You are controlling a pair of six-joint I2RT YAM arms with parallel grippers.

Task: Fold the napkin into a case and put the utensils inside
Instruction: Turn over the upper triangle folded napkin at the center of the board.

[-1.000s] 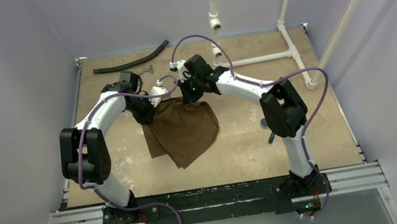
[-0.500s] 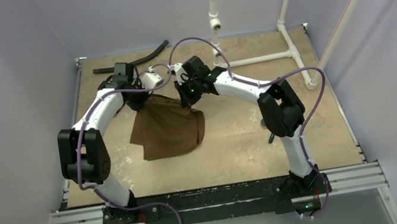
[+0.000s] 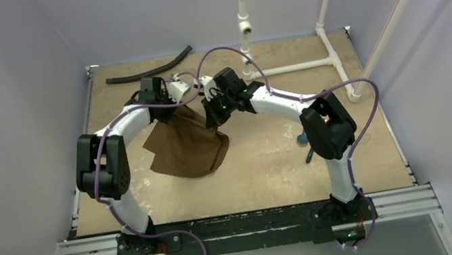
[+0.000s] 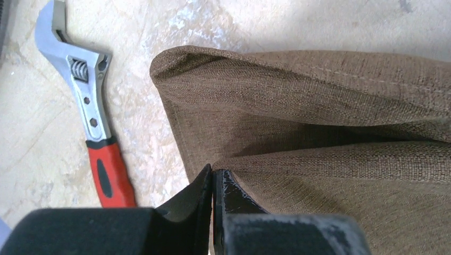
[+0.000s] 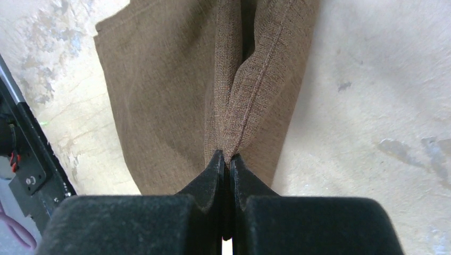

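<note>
The dark-brown napkin [image 3: 185,149] hangs from both grippers at the back middle of the table, its lower part draped on the surface. My left gripper [image 3: 188,107] is shut on a top corner; the left wrist view shows the jaws [image 4: 213,173] pinching the cloth [image 4: 319,133] at a fold. My right gripper [image 3: 213,117] is shut on the other top edge, the hem [image 5: 234,106] bunched between its tips [image 5: 226,158]. A small blue utensil [image 3: 301,136] and a dark thin one [image 3: 310,154] peek out beside the right arm's elbow, mostly hidden.
A red-handled wrench [image 4: 91,119] lies on the table just left of the napkin. A black hose [image 3: 149,69] lies at the back left. A white pipe frame [image 3: 299,66] stands at the back right. Lavender walls close in the table.
Both grippers, still shut on the napkin, have moved, the left one toward the back and the right one slightly forward. The cloth has swung left and still lies partly on the table.
</note>
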